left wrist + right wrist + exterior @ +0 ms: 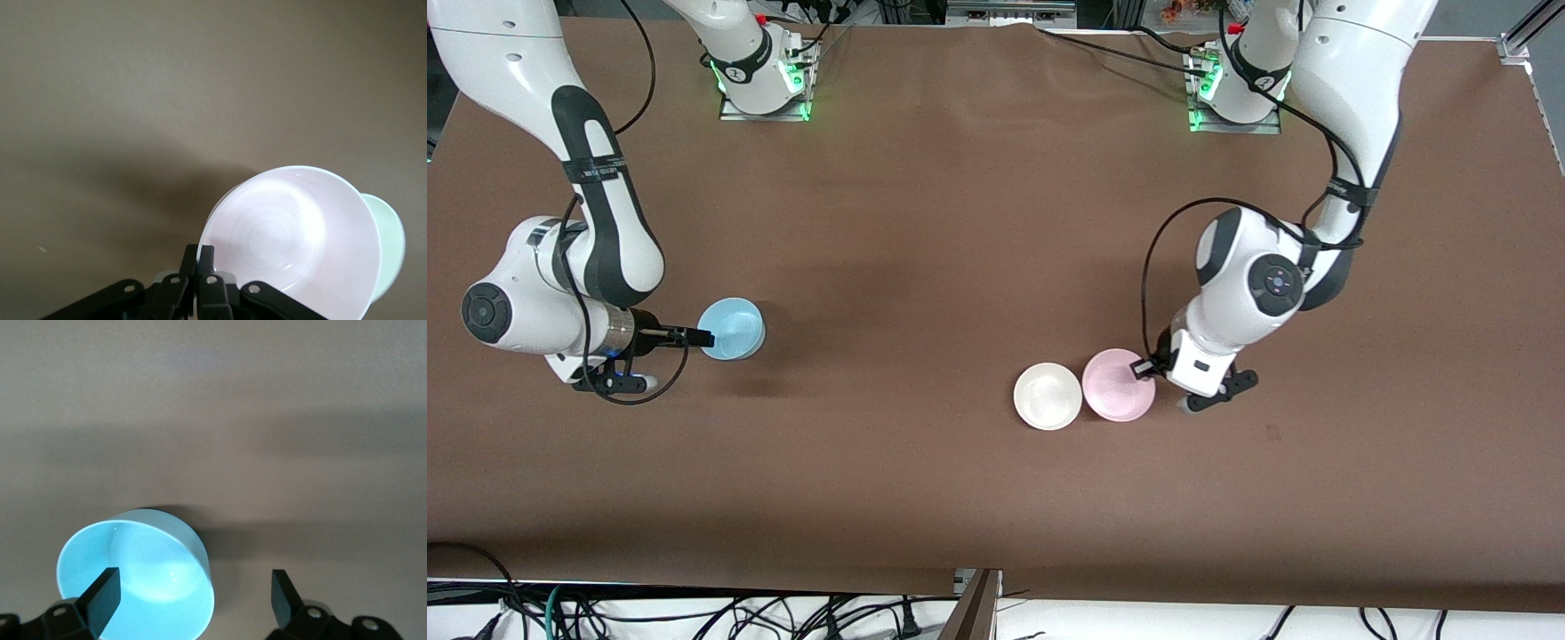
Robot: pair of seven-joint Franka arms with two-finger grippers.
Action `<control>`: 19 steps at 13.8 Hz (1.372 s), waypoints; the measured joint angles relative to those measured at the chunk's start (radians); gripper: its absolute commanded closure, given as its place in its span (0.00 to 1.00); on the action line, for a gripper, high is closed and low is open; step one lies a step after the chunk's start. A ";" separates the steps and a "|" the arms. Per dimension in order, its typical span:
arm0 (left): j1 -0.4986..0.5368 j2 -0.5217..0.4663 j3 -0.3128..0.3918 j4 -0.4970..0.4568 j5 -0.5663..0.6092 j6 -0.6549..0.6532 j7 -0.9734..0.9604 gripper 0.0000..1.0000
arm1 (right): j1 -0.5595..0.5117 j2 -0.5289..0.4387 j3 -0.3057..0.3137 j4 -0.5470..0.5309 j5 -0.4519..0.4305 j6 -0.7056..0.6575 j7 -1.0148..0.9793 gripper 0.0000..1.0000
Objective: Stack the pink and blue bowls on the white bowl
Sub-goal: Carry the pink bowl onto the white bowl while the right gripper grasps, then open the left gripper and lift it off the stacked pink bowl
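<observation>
Pinching pale pink bowl (1119,385) rim, left gripper (1144,366), beside white bowl (1048,396), right gripper (694,338) spread wide at sky-blue bowl (731,329)

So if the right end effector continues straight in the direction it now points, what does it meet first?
Probably the blue bowl: the open right end effector is already at its rim, one finger over the inside, though its height is unclear.

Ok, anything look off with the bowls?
Nothing stands out: pink bowl, white bowl and blue bowl are upright, empty, whole. Left gripper pinches the pink bowl's rim; right gripper is open at the blue bowl.
</observation>
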 measured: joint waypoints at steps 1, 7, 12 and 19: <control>-0.019 0.001 0.001 0.005 0.000 0.000 -0.037 1.00 | -0.003 0.000 0.000 -0.011 0.008 0.010 -0.007 0.00; -0.113 0.054 0.012 0.066 0.027 0.001 -0.213 1.00 | -0.011 0.000 0.000 -0.057 0.080 0.057 -0.078 0.00; -0.154 0.124 0.020 0.148 0.118 0.002 -0.354 1.00 | -0.022 0.000 0.000 -0.069 0.098 0.062 -0.102 0.02; -0.163 0.158 0.024 0.173 0.119 0.013 -0.404 1.00 | -0.022 0.000 0.000 -0.082 0.101 0.061 -0.103 0.40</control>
